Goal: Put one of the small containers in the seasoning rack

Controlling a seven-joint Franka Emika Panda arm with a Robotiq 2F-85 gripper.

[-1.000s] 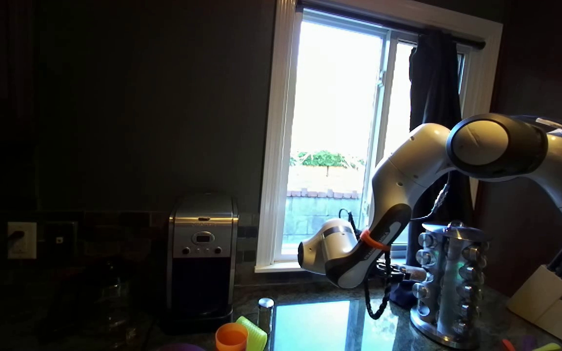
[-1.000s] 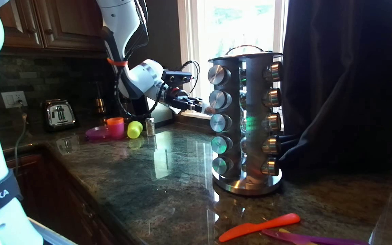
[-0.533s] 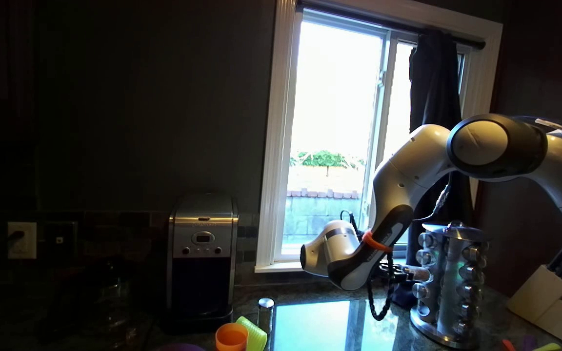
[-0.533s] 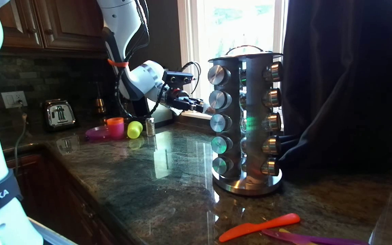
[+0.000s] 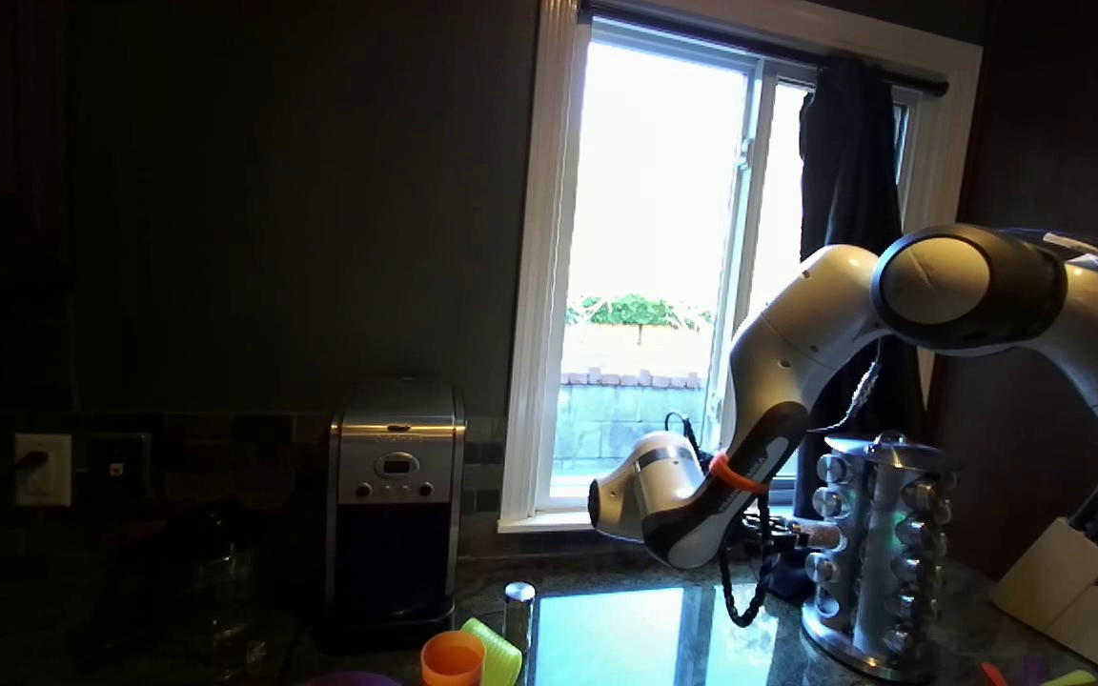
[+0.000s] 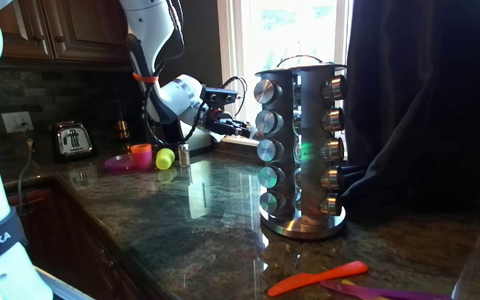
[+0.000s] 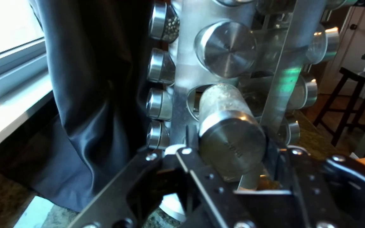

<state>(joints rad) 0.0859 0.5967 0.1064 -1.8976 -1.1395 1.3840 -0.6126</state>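
Observation:
My gripper (image 7: 231, 144) is shut on a small container (image 7: 223, 101), gripping it around its silvery cap. The container lies nearly level, its far end toward the seasoning rack (image 7: 182, 126). In the wrist view that end overlaps the right part of a round opening in the rack; I cannot tell whether it has entered. The rack (image 6: 313, 175) stands upright and holds several jars. In an exterior view the held container (image 6: 257, 133) is partly hidden behind the rack's jar caps. Its twin container (image 6: 184, 156) stands upright on the counter; it also shows beyond the gripper (image 5: 518, 610).
An orange-and-pink cup (image 6: 141, 157), a green cup (image 6: 165, 159) and a purple plate (image 6: 119, 163) sit on the counter. Plastic knives (image 6: 319, 278) lie in front of the rack. A dark curtain (image 7: 100, 95) hangs close beside the rack. A knife block (image 5: 1064, 591) stands nearby.
My gripper and the held container have hardly moved. The rack and counter things have not moved.

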